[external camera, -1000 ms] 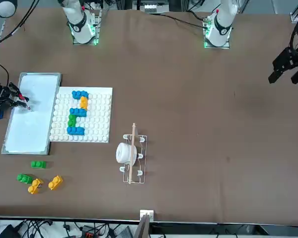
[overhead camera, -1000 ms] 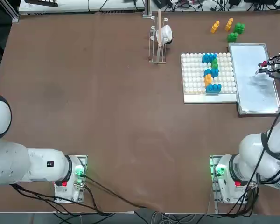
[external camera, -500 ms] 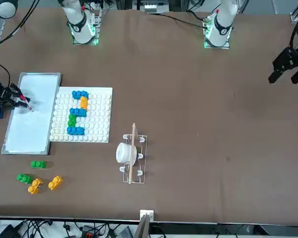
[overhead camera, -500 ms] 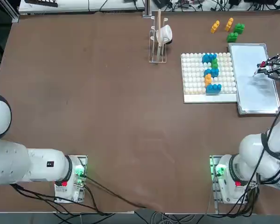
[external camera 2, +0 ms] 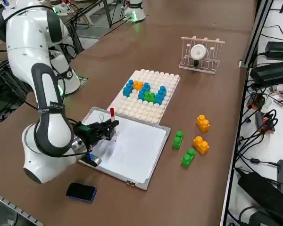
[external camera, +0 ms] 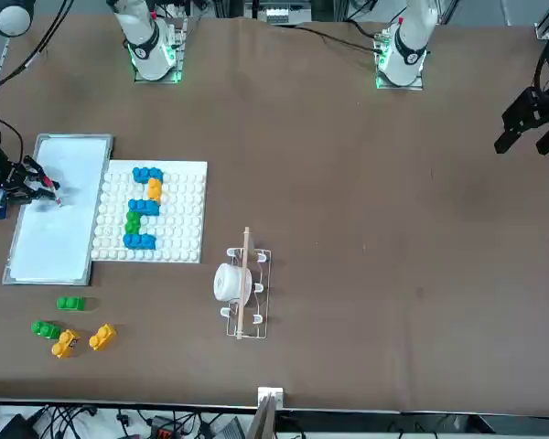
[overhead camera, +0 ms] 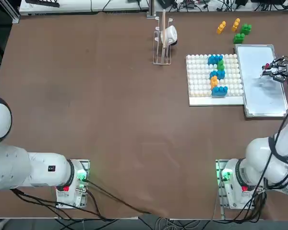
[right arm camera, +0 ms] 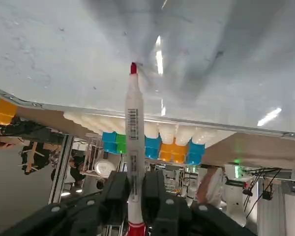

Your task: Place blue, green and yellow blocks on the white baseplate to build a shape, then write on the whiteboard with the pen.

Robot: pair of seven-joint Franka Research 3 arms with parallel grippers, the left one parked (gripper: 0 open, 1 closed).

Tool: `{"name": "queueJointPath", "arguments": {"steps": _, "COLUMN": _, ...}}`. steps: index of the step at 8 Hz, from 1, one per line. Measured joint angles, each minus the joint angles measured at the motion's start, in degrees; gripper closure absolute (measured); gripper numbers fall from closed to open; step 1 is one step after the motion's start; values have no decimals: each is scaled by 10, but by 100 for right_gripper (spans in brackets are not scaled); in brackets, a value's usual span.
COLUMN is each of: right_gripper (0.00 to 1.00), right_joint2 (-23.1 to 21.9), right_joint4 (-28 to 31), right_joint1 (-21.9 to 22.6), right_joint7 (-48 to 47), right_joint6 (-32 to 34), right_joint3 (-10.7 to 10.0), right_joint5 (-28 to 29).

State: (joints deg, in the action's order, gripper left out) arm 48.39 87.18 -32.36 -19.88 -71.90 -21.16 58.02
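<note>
Glossy plastic blocks (overhead camera: 217, 72) stud a white baseplate (overhead camera: 198, 81); smooth, reflective whiteboard (overhead camera: 261, 91).

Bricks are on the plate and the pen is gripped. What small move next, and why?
Probably ease the pen tip along the whiteboard to draw a stroke: the right gripper is shut on it, its tip at the board, which looks unmarked.

White right arm bent low, black two-finger right gripper (external camera 2: 112, 130) level, fingers (right arm camera: 155, 194) clamped on slim white marker (right arm camera: 134, 132)
</note>
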Motion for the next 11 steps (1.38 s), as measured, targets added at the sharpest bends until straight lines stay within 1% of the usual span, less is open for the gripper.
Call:
{"name": "queueJointPath", "arguments": {"steps": 5, "right_gripper": 81, "right_joint2": 0, "right_joint4": 15, "right_joint1": 19, "right_joint7": 0, "right_joint6": 4, "right_joint3": 2, "right_joint5": 21}}
{"name": "queueJointPath", "arguments": {"steps": 11, "right_gripper": 81, "right_joint2": 0, "right_joint4": 19, "right_joint1": 32, "right_joint7": 0, "right_joint6": 4, "right_joint3": 1, "right_joint5": 35}}
